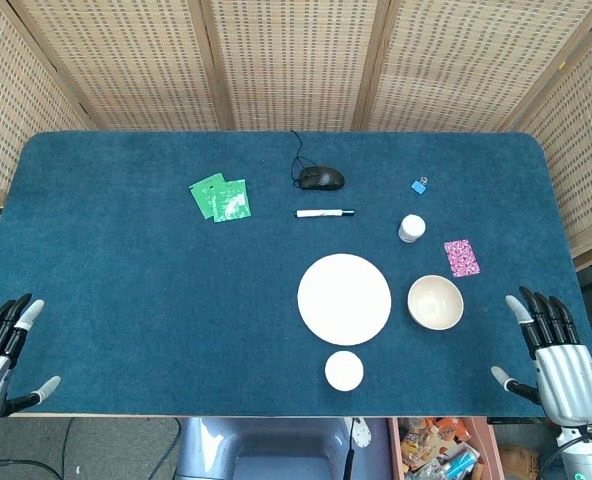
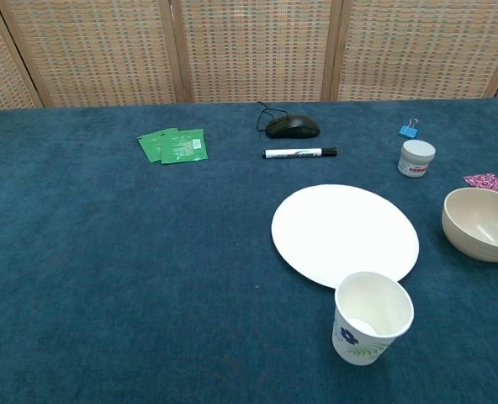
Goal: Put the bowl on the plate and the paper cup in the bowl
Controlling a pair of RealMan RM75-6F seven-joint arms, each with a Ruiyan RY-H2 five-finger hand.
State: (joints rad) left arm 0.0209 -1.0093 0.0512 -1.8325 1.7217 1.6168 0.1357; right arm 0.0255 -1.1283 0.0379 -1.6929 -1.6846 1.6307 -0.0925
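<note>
Bowl (image 1: pixel 435 302) and plate (image 1: pixel 344 298) lay side by side on the blue desk (image 1: pixel 156 300), close but not touching, the beige bowl upright with its mouth open, just right of the white plate. Paper cup (image 2: pixel 372 318) stood upright at the near edge, just in front of the plate, its printed side toward the chest camera. Nothing had been stacked, so the task looked unstarted: the plate sat bare in the middle, ready as the base, with bowl and cup within short reach of it.

Right robot hand (image 1: pixel 556 355) rested at the desk's near right corner, fingers spread and holding nothing; left robot hand (image 1: pixel 1 355) waited likewise at the near left corner, fingers apart and empty. Both sat well apart from the crockery, probably parked clear of the work area.

Since the bowl lay nearest the right robot hand, that arm seemed the likelier one to lift it. Farther back lay a computer mouse (image 1: pixel 321 178), a marker pen (image 1: pixel 324 213), green sachets (image 1: pixel 219 198), a small white jar (image 1: pixel 412 229), a blue binder clip (image 1: pixel 420 186) and a pink patterned card (image 1: pixel 462 256), none needed.
</note>
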